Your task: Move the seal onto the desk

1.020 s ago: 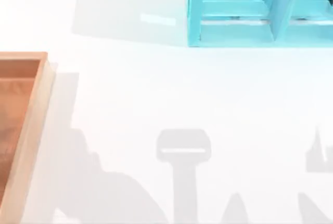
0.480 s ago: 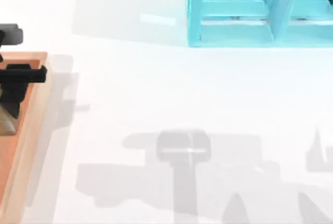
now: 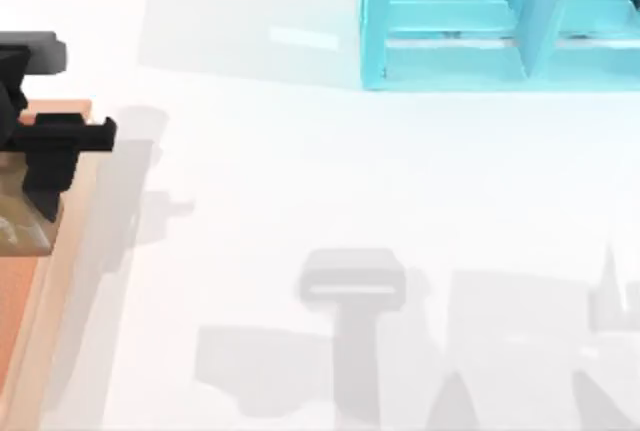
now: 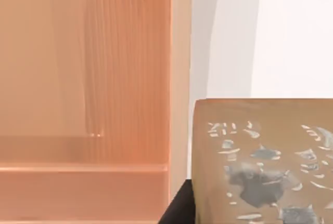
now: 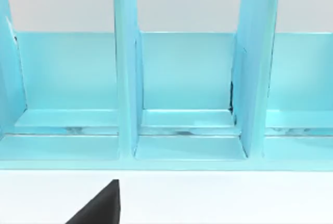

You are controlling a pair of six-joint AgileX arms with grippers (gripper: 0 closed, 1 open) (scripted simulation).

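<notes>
**Seal in left claw at tray's right edge**

Seal (image 3: pixel 22 233) sits in our left claw (image 3: pixel 40 186) at the top view's far left, over the orange-brown tray (image 3: pixel 60 281) just inside its right rim. We read the claw as closed on the block: the black claw body lies right over it in the top view. In the left wrist view one dark finger (image 4: pixel 179 208) sits against the block's side.

Left wrist view has the seal close under the camera. It is a tan block with a patchy pale grey mark on its top face. Past it we see the tray floor with its wood grain, the tray rim, and then white bench (image 3: pixel 330 181). From that angle the block overlaps only the bench strip beside the rim. We can't tell whether the seal touches the tray or hangs clear of it. It is not on the bench.

Right wrist view faces the turquoise shelf unit (image 5: pixel 182 78), which stands on the bench at the back right of the top view. A dark wedge of our right claw (image 5: pixel 101 206) shows above the bench in front of the shelf. We can't tell that claw's state
</notes>
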